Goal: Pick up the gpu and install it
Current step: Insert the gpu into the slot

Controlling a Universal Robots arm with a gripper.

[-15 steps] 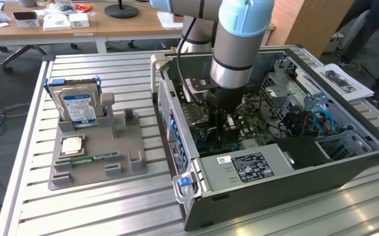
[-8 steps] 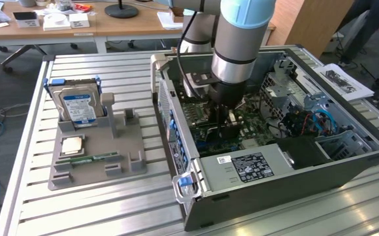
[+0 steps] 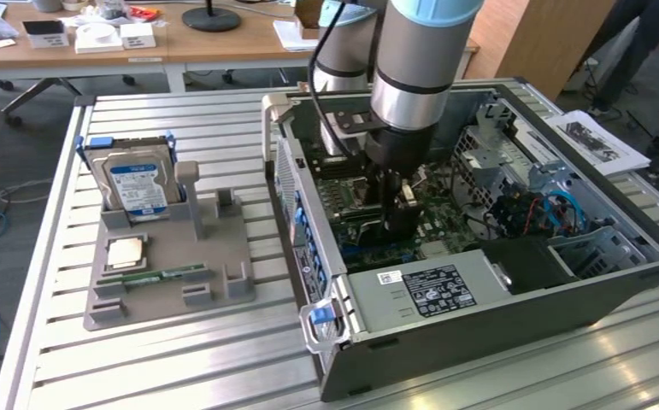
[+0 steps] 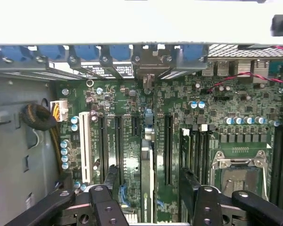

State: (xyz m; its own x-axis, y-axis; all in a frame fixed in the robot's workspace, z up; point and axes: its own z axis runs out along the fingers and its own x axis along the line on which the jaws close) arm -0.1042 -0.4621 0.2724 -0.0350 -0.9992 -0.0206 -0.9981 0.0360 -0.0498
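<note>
The gpu (image 4: 146,179) is seen edge-on in the wrist view as a thin card standing upright on the green motherboard (image 4: 226,113), in line with the long expansion slots. My gripper (image 4: 149,181) straddles it, one black finger (image 4: 111,179) on each side. A gap shows between each finger and the card, so the gripper is open. In the exterior view my gripper (image 3: 400,224) is lowered deep into the open computer case (image 3: 603,290), and the arm's body hides the card there.
To the exterior view's left, a grey fixture (image 3: 169,299) holds a hard drive (image 3: 135,184), a processor chip (image 3: 124,254) and a green memory stick (image 3: 152,278). Inside the case are the power supply (image 3: 432,290), blue cables (image 3: 551,209) and the processor socket (image 4: 238,172).
</note>
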